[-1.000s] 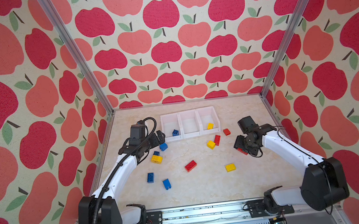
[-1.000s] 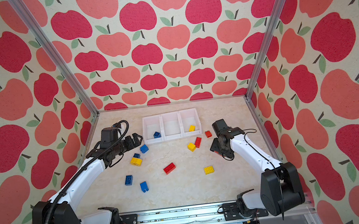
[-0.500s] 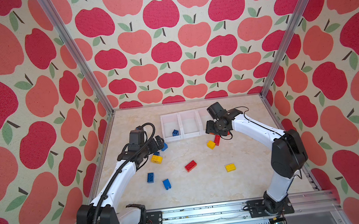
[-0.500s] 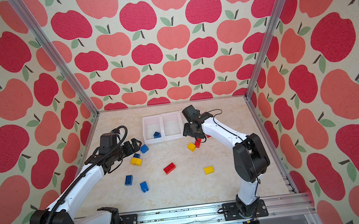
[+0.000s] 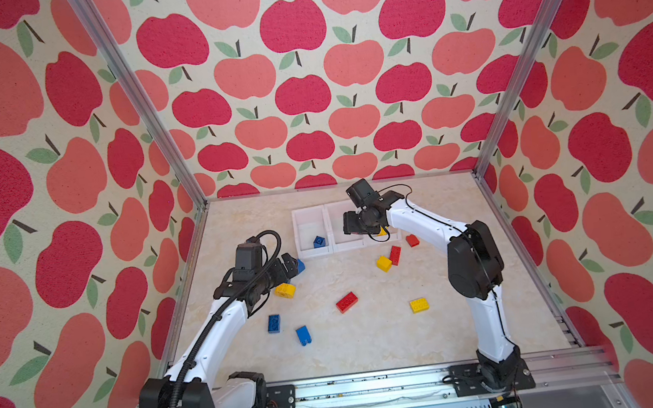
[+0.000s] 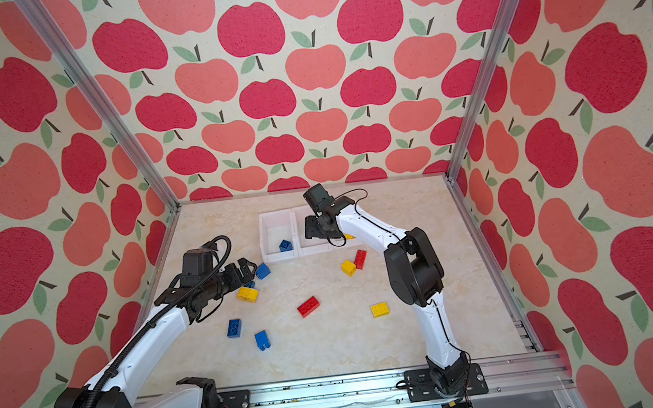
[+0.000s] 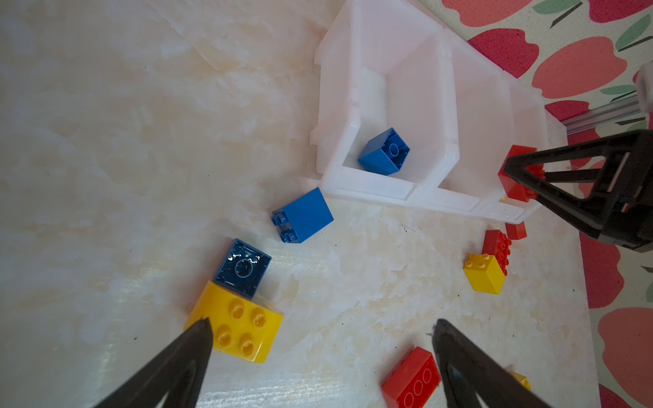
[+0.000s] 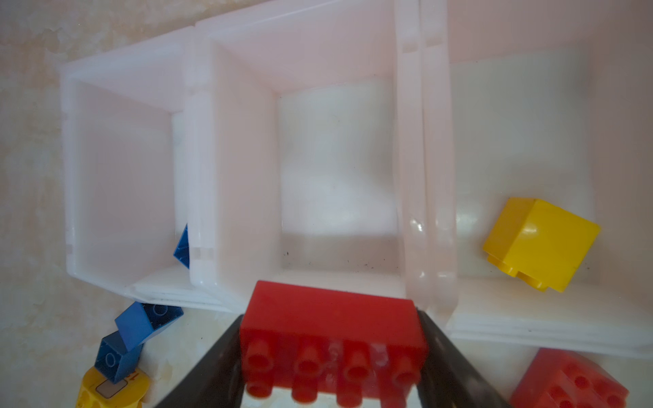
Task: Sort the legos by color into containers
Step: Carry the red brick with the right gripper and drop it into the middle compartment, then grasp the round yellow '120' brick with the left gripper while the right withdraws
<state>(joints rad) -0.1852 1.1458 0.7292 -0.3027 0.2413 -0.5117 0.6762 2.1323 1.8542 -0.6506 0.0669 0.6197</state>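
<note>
Marbled tabletop (image 5: 374, 346) holds three joined bins (image 5: 330, 229) — right hand (image 5: 355, 229) pinches one red brick (image 8: 332, 328), left hand (image 7: 319, 323) spread wide.

Apple-print walls (image 5: 303, 90) rise around the cream marbled tabletop (image 5: 374, 346); a metal rail (image 5: 379, 389) runs along its near edge.

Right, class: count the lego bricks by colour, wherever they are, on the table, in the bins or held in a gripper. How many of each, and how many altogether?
blue legos: 5
red legos: 4
yellow legos: 4
Total: 13
</note>
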